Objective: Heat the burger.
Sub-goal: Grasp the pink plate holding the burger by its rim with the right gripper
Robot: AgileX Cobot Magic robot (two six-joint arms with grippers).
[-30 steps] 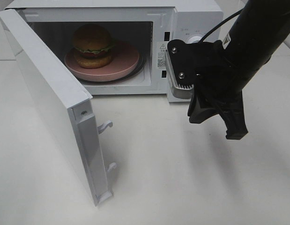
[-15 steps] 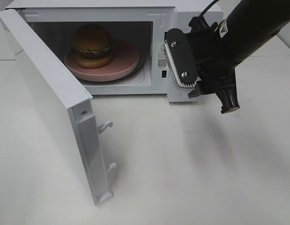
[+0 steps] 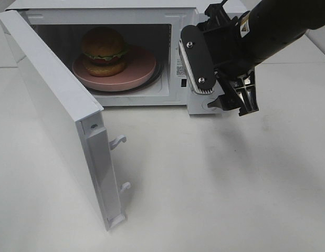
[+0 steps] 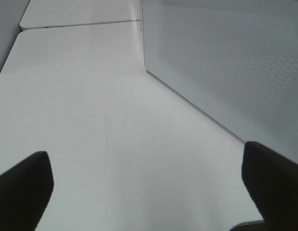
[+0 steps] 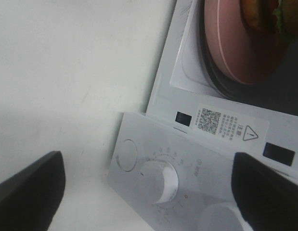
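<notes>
- The right gripper [image 3: 234, 105] is hovering just in front of the control panel of the microwave [image 3: 109, 11]. Its jaws are standing wide apart and gripping nothing.
- In the right wrist view, a white knob [image 5: 161, 180] on that panel is lying between the two fingers and apart from both.
- The left gripper [image 4: 146, 192] is hanging over the table [image 3: 204, 184], just outside the microwave's door [image 3: 52, 105]. Its jaws are also spread wide and empty.
- The burger [image 3: 103, 50] is sitting upright on a pink plate [image 3: 141, 68] inside the microwave, toward the hinge side of the cavity.
- The loading step appears to be complete, since the food is already resting inside the microwave.
- The door is standing wide open, swung out toward the front.
- Remaining work, as judged: closing the door and setting the knob so that heating begins.
- Container contents: the microwave cavity is holding the plate. The plate is carrying only the burger.
</notes>
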